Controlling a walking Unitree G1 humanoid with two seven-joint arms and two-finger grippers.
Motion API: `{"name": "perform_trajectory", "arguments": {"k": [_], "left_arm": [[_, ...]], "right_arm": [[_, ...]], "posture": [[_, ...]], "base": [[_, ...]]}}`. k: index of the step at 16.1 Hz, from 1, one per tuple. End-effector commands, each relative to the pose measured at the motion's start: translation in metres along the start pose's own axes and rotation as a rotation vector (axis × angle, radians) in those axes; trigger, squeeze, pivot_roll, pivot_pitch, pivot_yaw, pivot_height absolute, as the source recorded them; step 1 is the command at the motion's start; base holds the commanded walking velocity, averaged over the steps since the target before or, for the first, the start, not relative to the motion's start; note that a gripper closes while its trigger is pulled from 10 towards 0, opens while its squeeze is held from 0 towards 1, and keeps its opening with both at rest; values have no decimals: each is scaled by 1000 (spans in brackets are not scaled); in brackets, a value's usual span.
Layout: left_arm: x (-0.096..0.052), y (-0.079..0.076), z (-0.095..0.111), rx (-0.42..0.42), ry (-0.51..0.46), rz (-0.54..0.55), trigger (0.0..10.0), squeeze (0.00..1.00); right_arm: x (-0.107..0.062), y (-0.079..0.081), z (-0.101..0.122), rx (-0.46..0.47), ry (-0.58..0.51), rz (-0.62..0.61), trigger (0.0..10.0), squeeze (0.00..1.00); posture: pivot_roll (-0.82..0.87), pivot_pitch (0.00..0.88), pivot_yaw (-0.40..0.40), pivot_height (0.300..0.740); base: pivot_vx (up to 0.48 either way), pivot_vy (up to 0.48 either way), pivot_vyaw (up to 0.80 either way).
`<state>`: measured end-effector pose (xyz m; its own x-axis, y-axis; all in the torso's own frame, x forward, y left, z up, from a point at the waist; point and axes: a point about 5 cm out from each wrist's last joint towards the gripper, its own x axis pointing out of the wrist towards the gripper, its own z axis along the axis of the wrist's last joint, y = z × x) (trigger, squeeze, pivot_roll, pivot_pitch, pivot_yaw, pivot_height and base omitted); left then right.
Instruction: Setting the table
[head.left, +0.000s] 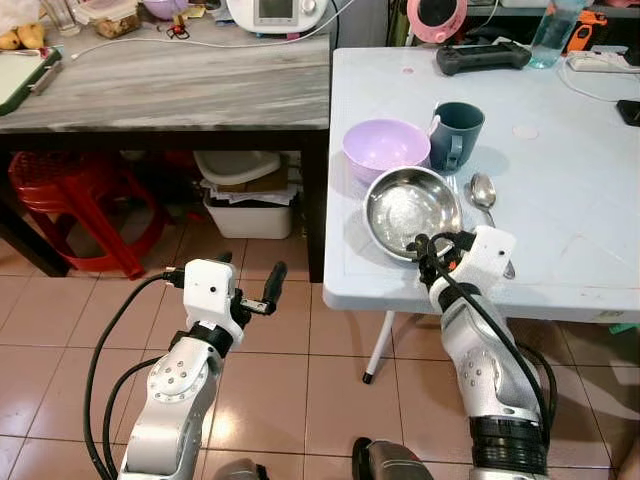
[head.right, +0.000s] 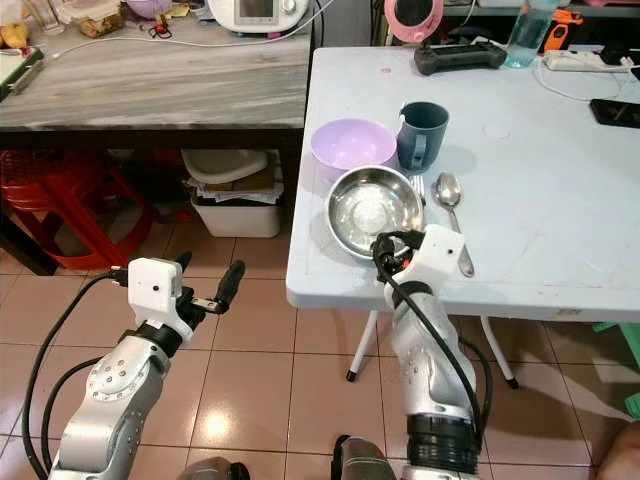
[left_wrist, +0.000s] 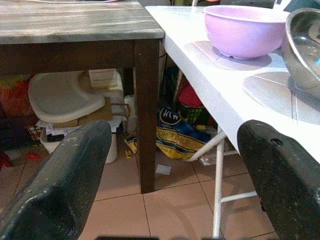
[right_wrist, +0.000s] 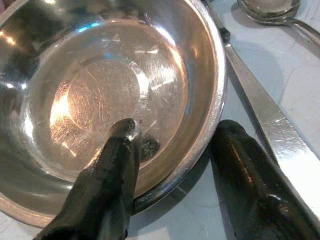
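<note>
A steel bowl (head.left: 410, 208) sits near the front edge of the white table (head.left: 570, 240). Behind it stand a lilac bowl (head.left: 385, 147) and a dark teal mug (head.left: 457, 135). A spoon (head.left: 483, 192) lies to the bowl's right, with a flat piece of cutlery (right_wrist: 265, 120) between them. My right gripper (head.left: 432, 250) straddles the bowl's near rim: one finger (right_wrist: 117, 165) rests inside the bowl, the other (right_wrist: 240, 165) outside on the table, with a gap at the rim. My left gripper (head.left: 250, 272) hangs open over the floor, left of the table.
A grey wooden table (head.left: 180, 90) stands to the left, its dark leg (left_wrist: 147, 110) close to the white table's edge. Under it are a red stool (head.left: 70, 200) and a white bin (head.left: 245, 205). Devices, a bottle (head.left: 553, 35) and cables lie at the white table's back.
</note>
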<state>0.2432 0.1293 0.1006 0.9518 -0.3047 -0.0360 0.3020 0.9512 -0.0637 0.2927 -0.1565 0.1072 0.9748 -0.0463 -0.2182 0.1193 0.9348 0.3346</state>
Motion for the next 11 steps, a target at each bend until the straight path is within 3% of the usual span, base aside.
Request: {"name": "perform_trajectory", "arguments": {"k": [1,11], "left_arm": [[-1,0,4,18,-10,-10,10000,0],[1,0,4,20,-11,-6,10000,0]], "right_arm": [[0,-2,-1,10,23,-13,0,0],[1,-10,-1,-18,42,-61,0,0]], "posture": [[12,105,53,740],[9,99,46,740]], "base": [[0,0,0],[0,0,0]]}}
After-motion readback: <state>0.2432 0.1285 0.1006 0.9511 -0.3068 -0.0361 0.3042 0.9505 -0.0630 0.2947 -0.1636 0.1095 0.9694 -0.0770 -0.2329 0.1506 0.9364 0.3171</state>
